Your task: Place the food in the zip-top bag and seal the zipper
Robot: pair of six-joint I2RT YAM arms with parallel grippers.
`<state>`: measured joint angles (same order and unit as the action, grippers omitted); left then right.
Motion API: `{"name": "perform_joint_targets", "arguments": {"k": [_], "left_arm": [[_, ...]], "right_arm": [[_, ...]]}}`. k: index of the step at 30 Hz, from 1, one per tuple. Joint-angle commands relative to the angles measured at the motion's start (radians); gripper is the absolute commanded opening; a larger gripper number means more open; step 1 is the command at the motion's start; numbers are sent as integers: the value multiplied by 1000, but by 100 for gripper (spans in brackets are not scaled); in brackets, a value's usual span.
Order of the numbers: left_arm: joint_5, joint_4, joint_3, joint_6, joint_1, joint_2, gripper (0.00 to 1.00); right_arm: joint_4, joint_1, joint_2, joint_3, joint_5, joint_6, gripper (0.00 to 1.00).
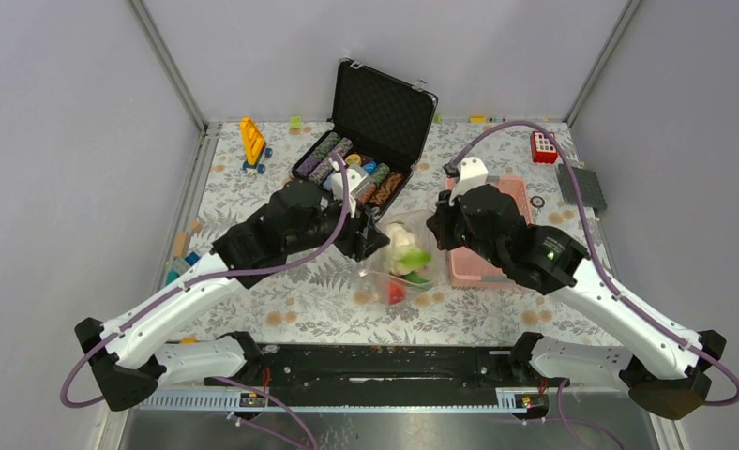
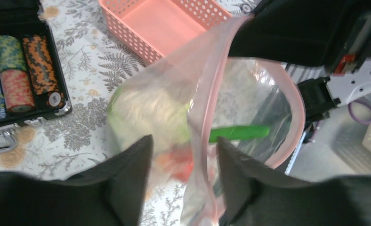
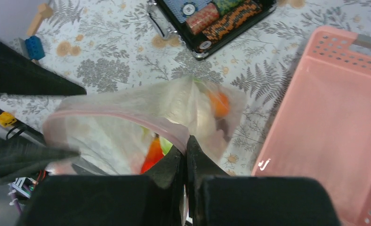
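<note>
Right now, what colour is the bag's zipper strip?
The zipper is pale pink; best in left wrist view.

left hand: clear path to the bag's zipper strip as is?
Likely yes. In the left wrist view the zipper runs straight through the open left hand, with nothing in between. The right hand is shut on the zipper further along, gripping the zip-top bag at its mouth.
</note>
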<state>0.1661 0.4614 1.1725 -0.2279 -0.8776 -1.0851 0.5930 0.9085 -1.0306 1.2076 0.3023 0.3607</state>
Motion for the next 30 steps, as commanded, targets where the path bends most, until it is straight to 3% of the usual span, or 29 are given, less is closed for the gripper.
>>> {"name": "perform_joint_targets", "arguments": {"k": [1,2,4,8,13,19,24,27,30], "left_arm": [[103,-116,-53,10,3,66,75],[142,-135,-84,17,2,77,94],[188,-216,-151,29,3,127,99],[198,-331,-260,20,3,175,99],[178,-434,-374,-12,-15,213,99],[13,-623,-475,27,-92,212,99],[16,-735,-514,51,-99,145,89],[22,-747,-499,67,-100,99,78],[64,-776,-499,82,-100,69,77]], "right_arm": [[150,-19,-57,123,93,32,0],[179,-26,-78,149,93,37,0],[205,-51,-113,194,66,43,0],[195,-133,-170,240,-8,66,0],[242,-202,-261,328,18,58,0],[168,-268,-277,300,-41,100,0],[148,-303,-273,270,-85,108,0],[107,-308,-246,220,-122,109,0],[80,-316,-222,191,-128,117,0]]}}
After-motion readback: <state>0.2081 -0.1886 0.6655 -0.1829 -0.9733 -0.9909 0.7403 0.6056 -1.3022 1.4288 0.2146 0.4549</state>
